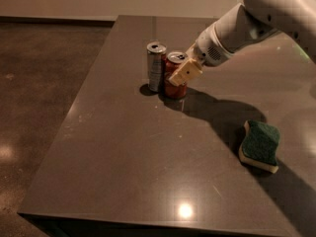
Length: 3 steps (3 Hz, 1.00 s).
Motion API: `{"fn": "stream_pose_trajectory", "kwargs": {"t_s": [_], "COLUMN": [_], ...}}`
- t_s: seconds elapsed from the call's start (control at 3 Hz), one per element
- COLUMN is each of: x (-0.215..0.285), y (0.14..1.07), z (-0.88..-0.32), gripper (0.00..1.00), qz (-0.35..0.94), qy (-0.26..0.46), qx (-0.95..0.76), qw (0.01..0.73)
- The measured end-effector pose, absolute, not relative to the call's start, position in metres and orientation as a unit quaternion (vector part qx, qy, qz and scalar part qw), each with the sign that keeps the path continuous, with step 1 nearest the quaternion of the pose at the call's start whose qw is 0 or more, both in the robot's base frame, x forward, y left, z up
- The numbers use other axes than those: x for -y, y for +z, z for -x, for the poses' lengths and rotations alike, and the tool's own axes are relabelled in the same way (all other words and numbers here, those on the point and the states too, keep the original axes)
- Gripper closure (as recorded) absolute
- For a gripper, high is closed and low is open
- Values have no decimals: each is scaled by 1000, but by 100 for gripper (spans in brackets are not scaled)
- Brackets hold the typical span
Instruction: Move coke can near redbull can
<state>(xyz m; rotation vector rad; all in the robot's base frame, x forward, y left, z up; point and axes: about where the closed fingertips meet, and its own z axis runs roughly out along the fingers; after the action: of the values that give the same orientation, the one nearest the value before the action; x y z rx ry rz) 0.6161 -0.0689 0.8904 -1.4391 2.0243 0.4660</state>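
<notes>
The coke can [173, 86], short and red with a silver top, stands on the dark table [148, 152] right beside the redbull can [156, 65], a tall slim silver can just to its left. The two cans are almost touching. My gripper [180, 69] reaches in from the upper right and is opening around the coke can's upper half. Its tan near finger [185, 72] lies across the front of the can. The far finger is hidden behind the can.
A green and yellow sponge [260, 144] lies on the table at the right, near the front. The table's left edge runs diagonally past the cans, with brown floor [44, 83] beyond it. My white arm [247, 23] spans the upper right.
</notes>
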Motion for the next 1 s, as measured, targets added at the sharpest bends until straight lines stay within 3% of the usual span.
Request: {"fn": "stream_pose_trajectory", "kwargs": {"t_s": [0.67, 1.0], "x": [67, 65], "y": [890, 889], "z": [-616, -616], "gripper": [17, 0], "qz": [544, 545], "qy": [177, 178], "qx": [-763, -762], "qw": [301, 300]}}
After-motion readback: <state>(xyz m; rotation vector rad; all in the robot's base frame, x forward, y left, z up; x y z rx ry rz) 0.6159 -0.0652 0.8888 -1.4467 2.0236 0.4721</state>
